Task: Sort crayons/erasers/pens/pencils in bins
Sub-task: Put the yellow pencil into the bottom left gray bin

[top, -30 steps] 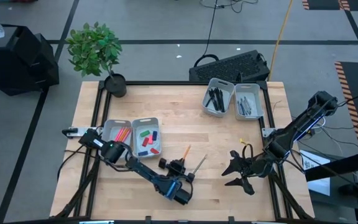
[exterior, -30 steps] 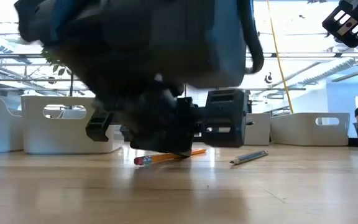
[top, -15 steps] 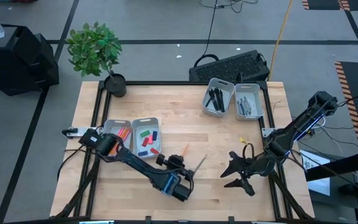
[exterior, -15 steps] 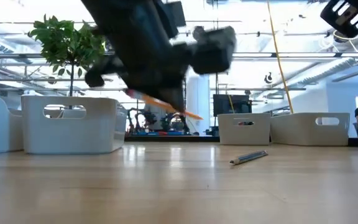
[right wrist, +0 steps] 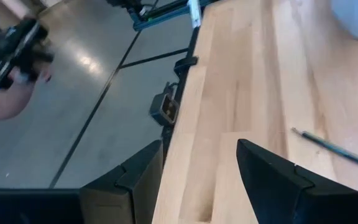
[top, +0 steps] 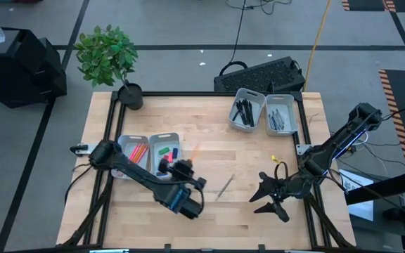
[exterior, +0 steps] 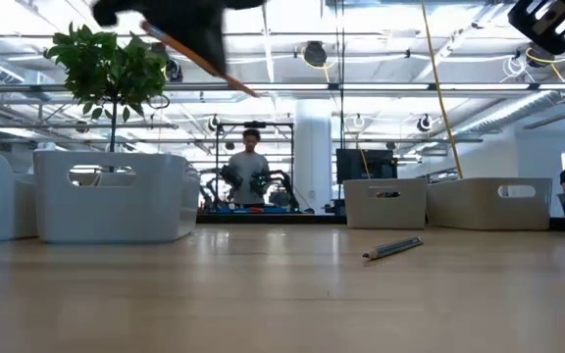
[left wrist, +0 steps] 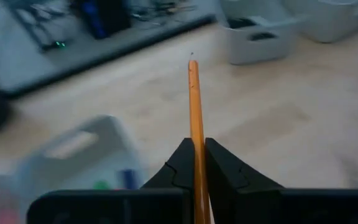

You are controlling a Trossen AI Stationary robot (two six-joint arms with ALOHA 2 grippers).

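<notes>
Got an orange pencil [left wrist: 194, 118] pinched tight in my left gripper [top: 181, 169], lower-left of center by the left bins [top: 150, 139]. Right gripper [top: 267, 197] sits half open, lower right. Mostly sorted; one grey pencil [top: 225, 187] left on the table.

The wooden table [top: 209, 140] carried two bins [top: 150, 153] at left, two bins [top: 264, 112] far right, a potted plant [top: 111, 63] at its far-left corner, and one loose grey pencil [top: 225, 187].
</notes>
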